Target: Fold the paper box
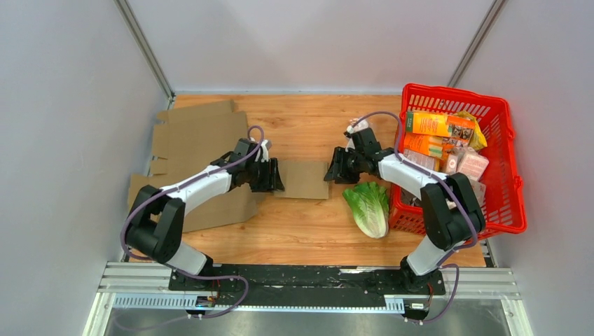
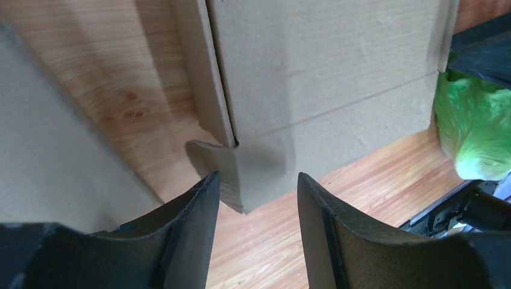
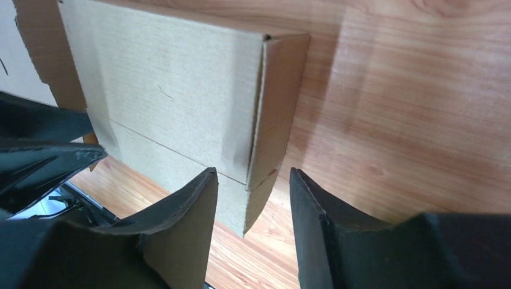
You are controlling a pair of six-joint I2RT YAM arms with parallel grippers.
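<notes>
Far left: flat cardboard sheets (image 1: 199, 136) on the table (image 1: 308, 119), partly under the left arm. Not in play.

left gripper (image 1: 272, 175): jaws spread, nothing pinched. From the left wrist view, the near corner of the paper box (image 2: 325, 72) pokes into the gap between the fingers (image 2: 202, 208), with a small tab (image 2: 211, 159) at that corner. Can't resolve whether a pad touches it.

paper box (image 1: 302, 179) lies on the table mid-workspace, directly between the two grippers. Its long axis runs left-right, gripper to gripper, so each arm faces one short end. Neither arm is nearer, as both sit right at their own edge.

right gripper (image 1: 337, 168): jaws also spread, not clamped. In the right wrist view, the box's end wall goes down from the top panel, and its lower corner sits between the fingertips (image 3: 202, 198), with a gap visible on both sides.

Lettuce (image 1: 369, 206) is just beside the right gripper on the near side. The red basket (image 1: 511, 189) with groceries is further right.

My read: the next fold turns on the left end. Both ends look alike, with walls going down from the top panel, but the left one's tab is loose. Left arm should work its short end and right arm should brace the right end.
</notes>
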